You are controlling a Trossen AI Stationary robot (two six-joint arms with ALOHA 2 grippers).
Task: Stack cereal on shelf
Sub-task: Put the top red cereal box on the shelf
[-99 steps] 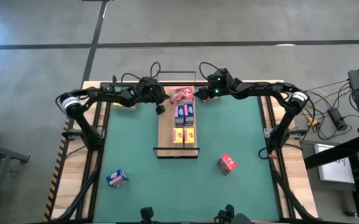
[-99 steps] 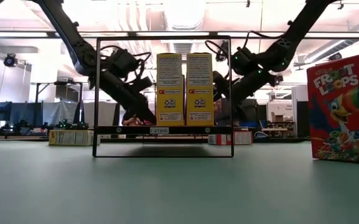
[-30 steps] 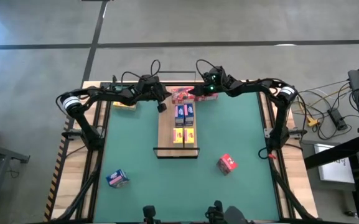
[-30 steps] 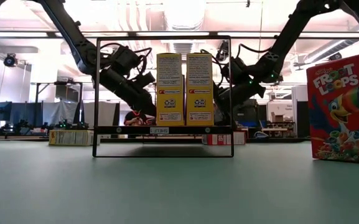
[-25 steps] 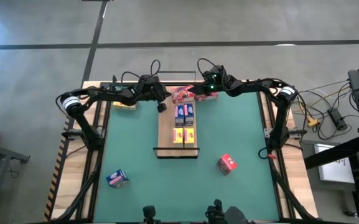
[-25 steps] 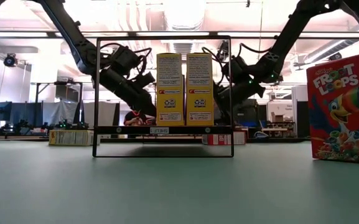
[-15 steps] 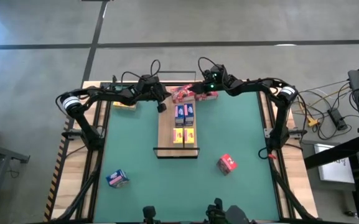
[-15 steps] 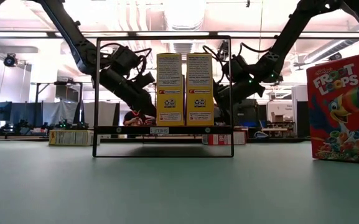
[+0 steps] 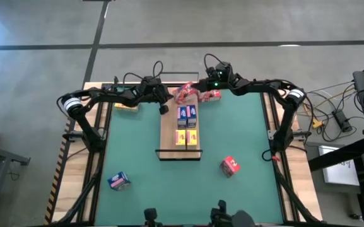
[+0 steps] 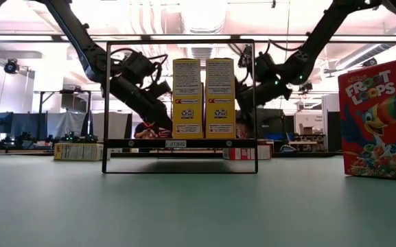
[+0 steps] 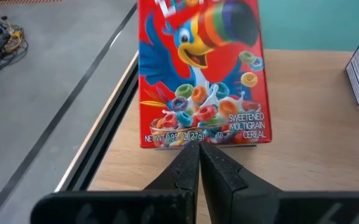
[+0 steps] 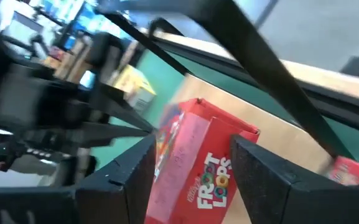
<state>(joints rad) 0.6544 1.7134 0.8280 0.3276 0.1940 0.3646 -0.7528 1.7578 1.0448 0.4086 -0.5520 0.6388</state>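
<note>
the right gripper [image 12: 191, 168] sat at the far end of the shelf [image 9: 168, 132], jaws spread either side of a red cereal box [image 12: 195, 165]. the box was tipped up on edge between the fingers; whether the pads were actually pressing its faces, i could not tell. the left gripper [image 11: 199, 163] was right there too, fingers pinched together with nothing between them, tips just at the bottom edge of a red box [image 11: 199, 74], probably steadying it.

on the shelf the yellow boxes [image 9: 187, 137] stood at the near end, the blue boxes [image 9: 187, 115] in the middle, and the red ones [image 9: 187, 95] at the far end. another red box [image 9: 212, 95] lay off the shelf's far right corner. a stray red box [image 9: 230, 166] sat on the green mat [image 9: 245, 139] toward the near right, a blue one [image 9: 118, 181] near the table's near left corner, a yellow one [image 9: 126, 104] by the far left edge.

these boxes looked light and thin-walled, so too hard a squeeze would likely dent them. the printed card seemed slick, and they looked tall and narrow, easy to topple. best hold, i judged, was across the two broad faces, around mid-height, with modest pressure.
</note>
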